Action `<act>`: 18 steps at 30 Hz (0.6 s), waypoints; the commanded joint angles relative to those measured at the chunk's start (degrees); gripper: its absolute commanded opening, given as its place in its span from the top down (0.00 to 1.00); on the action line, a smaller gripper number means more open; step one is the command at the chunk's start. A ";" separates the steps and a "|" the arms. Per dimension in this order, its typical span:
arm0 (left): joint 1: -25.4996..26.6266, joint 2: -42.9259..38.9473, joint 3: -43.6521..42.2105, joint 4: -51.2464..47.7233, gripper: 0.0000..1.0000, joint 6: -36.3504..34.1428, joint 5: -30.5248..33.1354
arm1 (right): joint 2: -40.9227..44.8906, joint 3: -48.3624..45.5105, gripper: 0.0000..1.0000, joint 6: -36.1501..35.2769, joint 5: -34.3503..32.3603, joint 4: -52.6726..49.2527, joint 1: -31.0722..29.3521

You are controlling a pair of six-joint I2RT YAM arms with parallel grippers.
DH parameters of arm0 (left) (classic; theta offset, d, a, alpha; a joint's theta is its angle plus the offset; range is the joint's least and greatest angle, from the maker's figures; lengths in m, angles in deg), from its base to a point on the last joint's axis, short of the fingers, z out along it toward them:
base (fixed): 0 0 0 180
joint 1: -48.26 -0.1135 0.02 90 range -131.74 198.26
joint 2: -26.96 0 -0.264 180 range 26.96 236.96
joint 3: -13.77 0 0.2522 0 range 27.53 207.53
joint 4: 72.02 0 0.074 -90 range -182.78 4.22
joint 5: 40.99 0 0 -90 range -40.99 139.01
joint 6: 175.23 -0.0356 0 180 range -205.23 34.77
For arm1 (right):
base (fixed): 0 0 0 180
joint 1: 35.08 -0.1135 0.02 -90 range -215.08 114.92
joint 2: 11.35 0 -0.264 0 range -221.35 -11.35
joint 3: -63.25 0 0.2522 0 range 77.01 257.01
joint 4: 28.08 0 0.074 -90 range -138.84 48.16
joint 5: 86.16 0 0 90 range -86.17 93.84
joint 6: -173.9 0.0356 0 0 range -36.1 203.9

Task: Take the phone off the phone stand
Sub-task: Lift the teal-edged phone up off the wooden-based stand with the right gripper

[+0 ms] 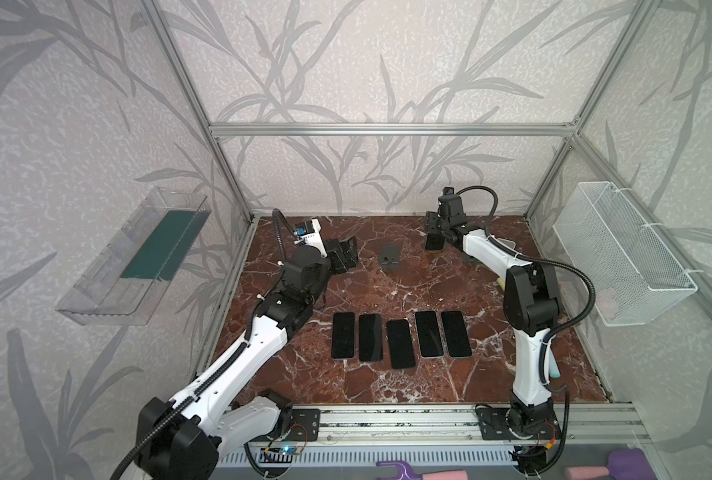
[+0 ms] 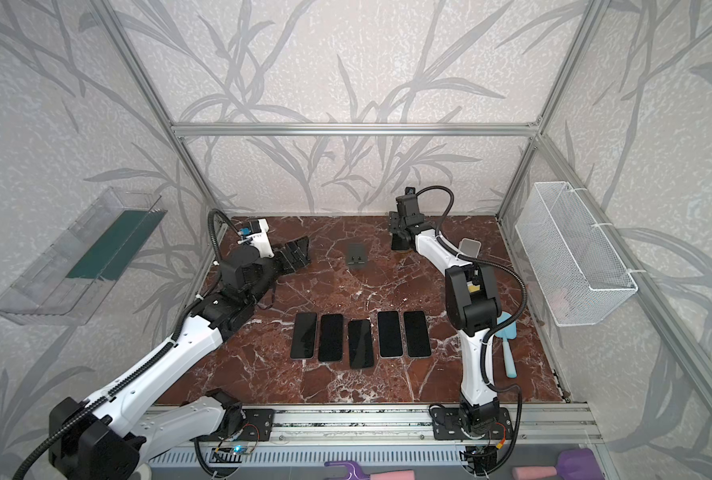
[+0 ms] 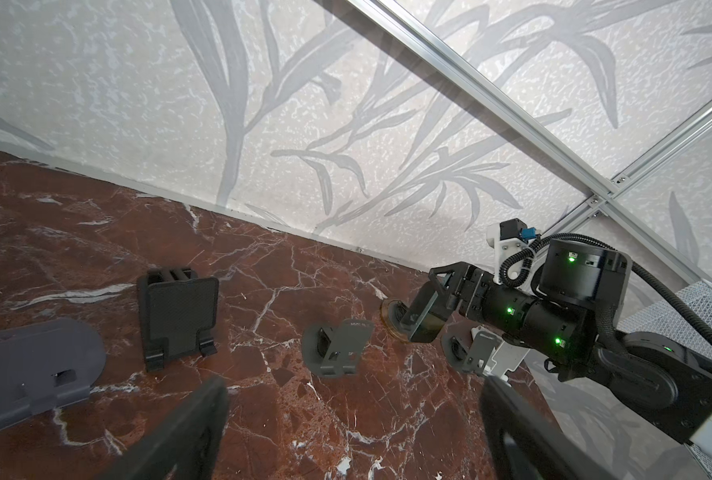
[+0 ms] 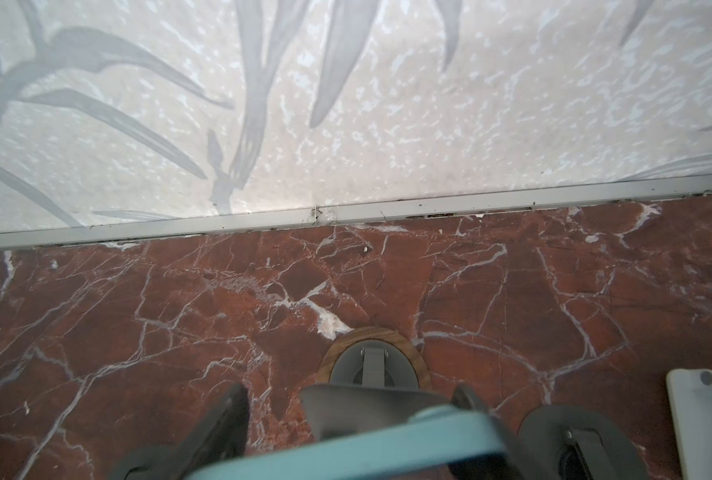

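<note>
The teal-edged phone (image 4: 358, 453) leans near upright on the wooden-based phone stand (image 4: 373, 365), its long axis pointing up. The right hand (image 3: 422, 320) is directly above that stand and appears to pinch the phone across its side edges, so a lift along that axis looks right. The left hand (image 1: 344, 253), spread and empty, is well apart from the stand.

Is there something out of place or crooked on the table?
Yes: the middle phone of the five lying flat sits further toward the front than the other four, so their row is uneven.
</note>
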 commanded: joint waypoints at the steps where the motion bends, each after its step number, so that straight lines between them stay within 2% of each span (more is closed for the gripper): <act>1: -0.36 -0.03 -0.45 0.96 0.06 0.27 -0.11 | 5.88 -1.34 0.45 -0.50 0.77 3.96 -0.51; 10: -0.36 0.06 -0.54 0.85 0.06 0.17 0.50 | 15.82 -10.63 0.46 -2.10 -0.44 5.03 -1.69; 18: -0.34 0.49 -0.53 0.67 0.06 0.43 0.81 | 29.37 -24.63 0.46 -3.61 -2.87 5.17 -1.93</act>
